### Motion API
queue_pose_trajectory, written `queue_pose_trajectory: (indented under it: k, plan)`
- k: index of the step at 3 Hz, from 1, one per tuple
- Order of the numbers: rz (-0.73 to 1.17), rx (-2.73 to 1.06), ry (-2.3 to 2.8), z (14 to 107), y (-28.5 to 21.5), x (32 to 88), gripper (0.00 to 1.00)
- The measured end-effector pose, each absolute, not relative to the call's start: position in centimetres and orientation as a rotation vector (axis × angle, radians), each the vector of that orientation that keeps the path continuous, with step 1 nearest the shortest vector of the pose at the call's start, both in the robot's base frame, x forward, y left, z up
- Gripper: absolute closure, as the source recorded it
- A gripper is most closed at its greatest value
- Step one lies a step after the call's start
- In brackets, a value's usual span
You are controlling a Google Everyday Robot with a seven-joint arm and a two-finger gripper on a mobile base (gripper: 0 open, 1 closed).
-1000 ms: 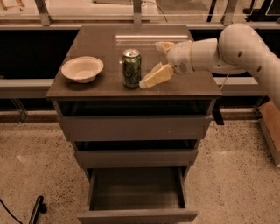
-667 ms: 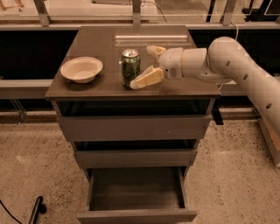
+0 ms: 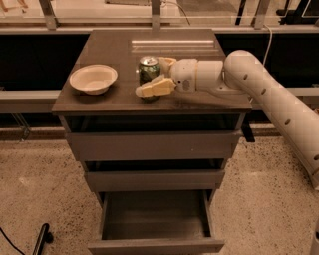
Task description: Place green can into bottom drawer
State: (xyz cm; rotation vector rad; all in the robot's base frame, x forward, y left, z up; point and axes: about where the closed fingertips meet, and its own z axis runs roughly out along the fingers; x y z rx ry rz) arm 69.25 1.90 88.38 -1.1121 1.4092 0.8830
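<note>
Grasp step: the cream claw (image 3: pixel 150 76) straddles the small green aluminium can (image 3: pixel 148 68) near the desk's (image 3: pixel 99 45) front edge, not yet clamped. Next: squeeze, lift, and carry to the pulled-out dark bottom drawer (image 3: pixel 154 217).

Here's the dark brown desk (image 3: pixel 114 50), square in the middle, with a pale strip of glare (image 3: pixel 172 45) lying along its far edge towards the far right corner. The gripper (image 3: pixel 151 75) sits over the top, near the front edge. All round the desk there's speckled beige floor (image 3: pixel 40 189). Past the left edge runs a pale horizontal beam (image 3: pixel 27 94) with black shadow above it. Beyond the far edge, metal posts (image 3: pixel 48 11) rise. Off the front left corner, down on the floor, a black wheel (image 3: pixel 44 233) and a thin black cable (image 3: pixel 9 240).
</note>
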Motion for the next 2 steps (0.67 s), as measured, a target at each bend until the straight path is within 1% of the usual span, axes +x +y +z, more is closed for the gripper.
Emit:
queue_pose_trajectory:
  k: [1,2]
  plan:
    - [0.915,-1.082,1.384,88.44,2.38,69.26,0.41]
    - [0.934,-1.057,1.350,88.91,2.63,69.22,0.66]
